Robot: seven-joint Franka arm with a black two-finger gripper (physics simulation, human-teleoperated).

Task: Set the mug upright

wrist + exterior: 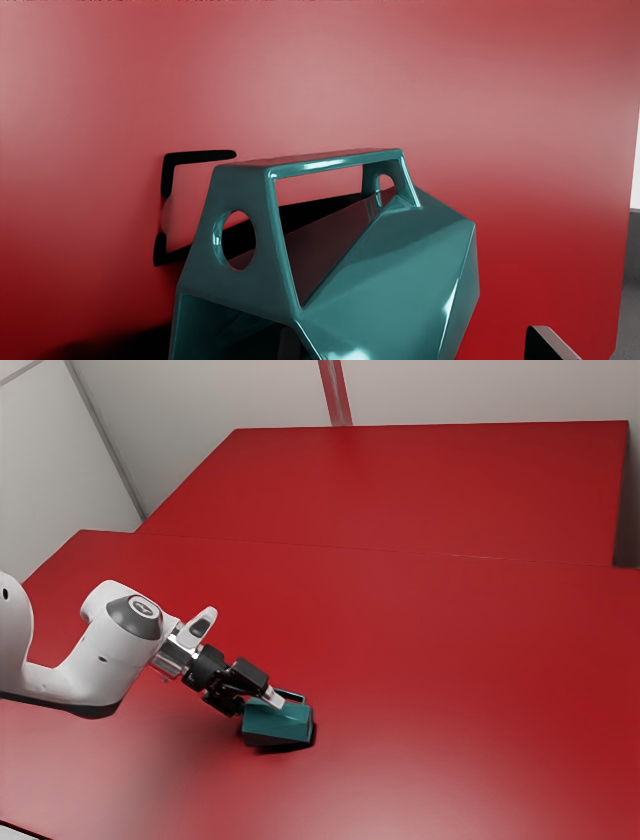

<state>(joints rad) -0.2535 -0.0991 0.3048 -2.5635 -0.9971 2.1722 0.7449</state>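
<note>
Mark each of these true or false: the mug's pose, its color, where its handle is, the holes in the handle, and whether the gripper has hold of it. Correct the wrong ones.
1. The mug lies on its side on the table. True.
2. The mug is bright yellow. False: it is teal.
3. The mug's handle is pinned underneath, flat against the table. False: it stands up from the body, clear of the table.
4. The handle has round holes through its sides. True.
5. The gripper is shut on the mug. False: its fingers are apart, and red table shows between the mug and one of them.
</note>
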